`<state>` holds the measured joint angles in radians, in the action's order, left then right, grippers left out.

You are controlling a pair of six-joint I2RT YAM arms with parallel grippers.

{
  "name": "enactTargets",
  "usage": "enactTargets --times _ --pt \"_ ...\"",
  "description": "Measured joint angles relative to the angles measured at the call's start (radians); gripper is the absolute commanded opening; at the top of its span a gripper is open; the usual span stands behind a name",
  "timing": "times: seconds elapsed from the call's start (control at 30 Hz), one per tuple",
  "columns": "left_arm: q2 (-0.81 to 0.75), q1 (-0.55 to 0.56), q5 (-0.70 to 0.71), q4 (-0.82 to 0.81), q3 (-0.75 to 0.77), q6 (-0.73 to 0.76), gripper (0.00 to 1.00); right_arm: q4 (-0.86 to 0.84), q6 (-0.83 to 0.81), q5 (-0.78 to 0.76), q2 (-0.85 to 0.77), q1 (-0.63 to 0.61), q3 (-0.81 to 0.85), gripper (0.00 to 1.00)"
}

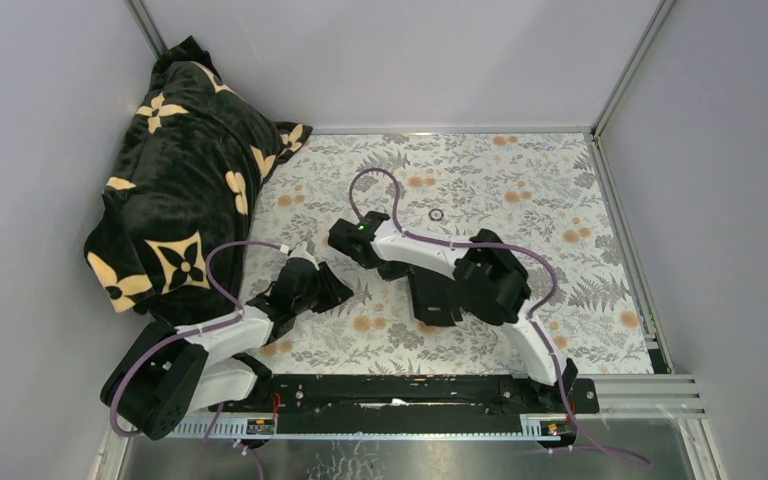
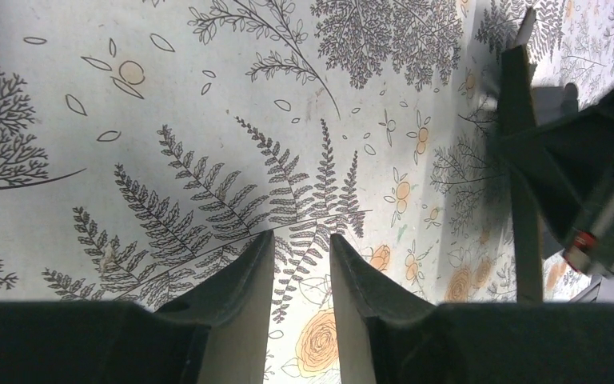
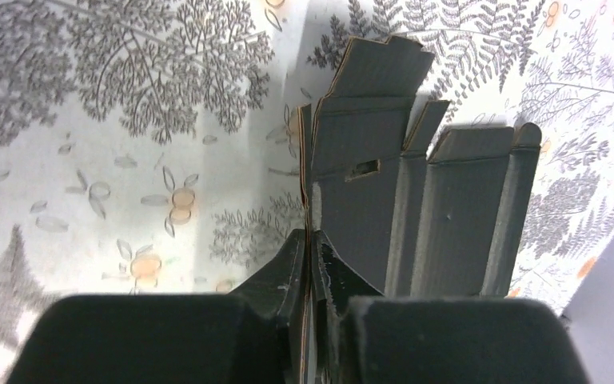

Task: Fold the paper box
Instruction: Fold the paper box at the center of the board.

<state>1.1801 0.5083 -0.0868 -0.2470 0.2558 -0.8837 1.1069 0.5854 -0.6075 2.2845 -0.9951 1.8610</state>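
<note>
The paper box point(image 3: 368, 184) is a flat, creased sheet of black card with flaps, lying on the floral table cover. My right gripper point(image 3: 310, 236) is shut on its left edge, and the thin card is pinched between the two fingertips. In the top view the paper box point(image 1: 432, 300) lies under the right gripper point(image 1: 405, 272) near the table's middle. My left gripper point(image 2: 301, 240) is open with only the patterned cover between its fingers. It sits left of the box point(image 2: 520, 184), which shows edge-on at the right of its view. In the top view the left gripper point(image 1: 335, 290) points toward the box.
A black plush blanket point(image 1: 180, 190) with cream flowers is heaped at the back left against the wall. A small dark ring point(image 1: 436, 214) lies on the cover behind the arms. Grey walls enclose the table on three sides.
</note>
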Motion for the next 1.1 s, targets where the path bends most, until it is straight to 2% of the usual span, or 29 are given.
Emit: enactTargets --times 0.27,0.53,0.73,1.1 --pt "-0.045 0.000 0.007 0.038 0.000 0.004 0.38 -0.212 -0.005 0.192 -0.342 0.020 -0.257 0.07" --pt "-0.082 -0.001 0.024 0.108 0.022 0.006 0.38 -0.438 -0.009 0.446 -0.574 0.107 -0.486 0.08" --pt "-0.092 -0.001 0.034 0.147 0.037 0.006 0.38 -0.644 0.000 0.687 -0.632 0.204 -0.690 0.10" --pt "-0.096 0.002 0.056 0.196 0.060 0.004 0.37 -0.922 0.049 1.043 -0.662 0.284 -0.835 0.10"
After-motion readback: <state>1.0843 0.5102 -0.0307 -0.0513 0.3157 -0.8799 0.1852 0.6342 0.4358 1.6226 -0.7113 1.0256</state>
